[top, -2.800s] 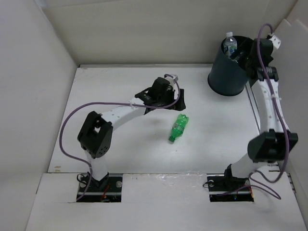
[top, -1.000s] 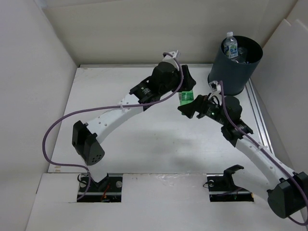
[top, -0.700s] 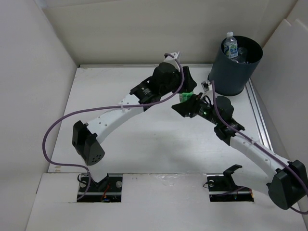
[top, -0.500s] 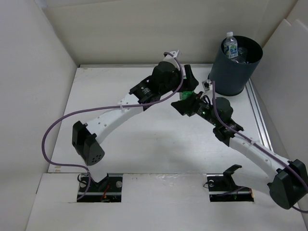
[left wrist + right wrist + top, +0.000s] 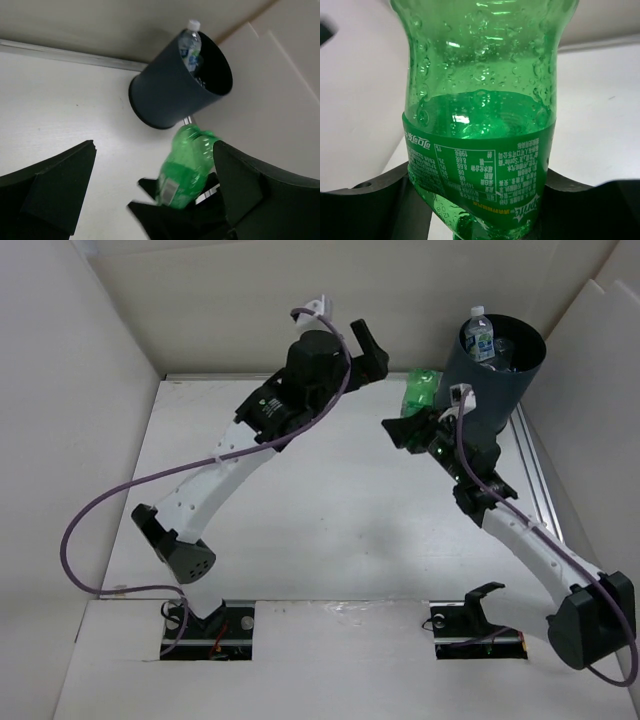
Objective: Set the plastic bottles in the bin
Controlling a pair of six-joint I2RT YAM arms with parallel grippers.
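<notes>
My right gripper [image 5: 408, 426] is shut on the green plastic bottle [image 5: 421, 389] near its neck and holds it in the air just left of the bin [image 5: 485, 390]. Up close, in the right wrist view, the green bottle [image 5: 480, 125] fills the space between the right gripper's [image 5: 477, 172] fingers [image 5: 380, 200]. The dark grey-blue bin holds a clear bottle [image 5: 479, 335] with a white cap that sticks up past the rim. My left gripper [image 5: 366, 346] is open and empty, raised to the left of the green bottle. In the left wrist view the green bottle [image 5: 185, 167] shows below the bin [image 5: 170, 90].
White walls close in the table [image 5: 300, 530] on the left, the back and the right. The bin stands in the far right corner against the right wall. The left arm's purple cable [image 5: 110, 510] loops out over the table's left side.
The green bottle passed from my left gripper to my right. The right gripper shut on it and carried it up toward the bin; the left gripper opened and drew back up and to the left.
</notes>
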